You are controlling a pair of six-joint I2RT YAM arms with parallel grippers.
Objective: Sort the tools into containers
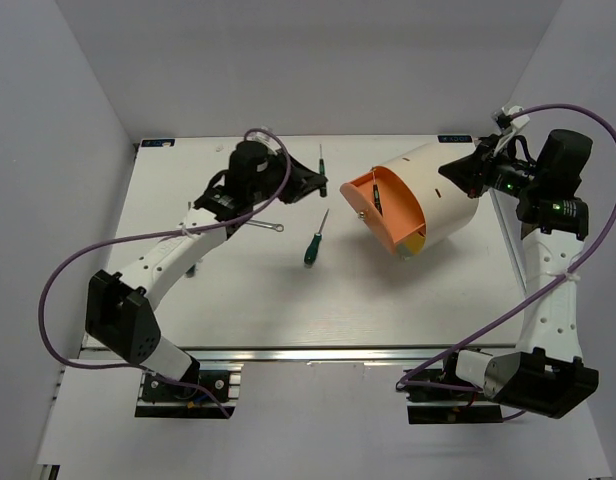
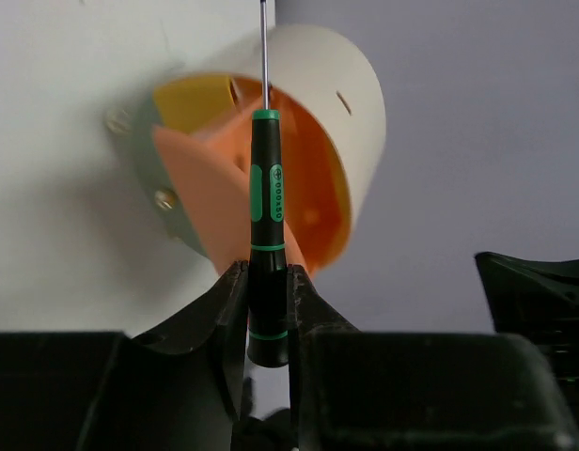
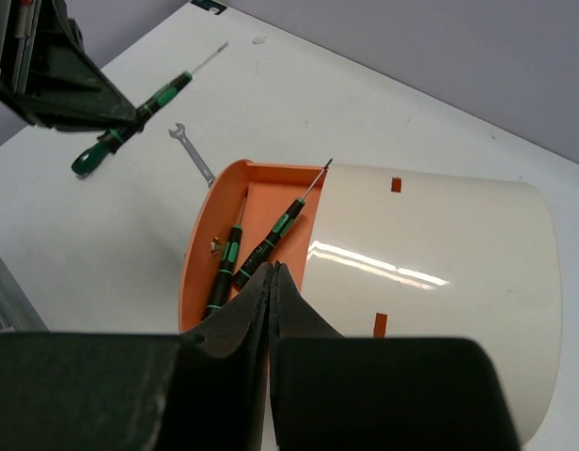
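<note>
The cream-white drum (image 1: 433,190) lies on its side at the right, orange face toward the left. Its open orange compartment (image 3: 266,193) holds two green-and-black screwdrivers (image 3: 222,263) (image 3: 275,233). My left gripper (image 1: 319,181) is shut on a third screwdriver (image 2: 267,202), gripping low on the handle just left of the drum. The screwdriver also shows in the top view (image 1: 321,160). A fourth screwdriver (image 1: 314,245) and the silver wrench (image 1: 270,227) lie on the table. My right gripper (image 3: 272,272) is shut and empty over the drum's wall (image 3: 430,282), beside the compartment.
The white table (image 1: 408,300) is boxed by grey walls at the left, back and right. A metal rail (image 1: 318,352) runs along its near edge. Purple cables (image 1: 58,270) loop off both arms.
</note>
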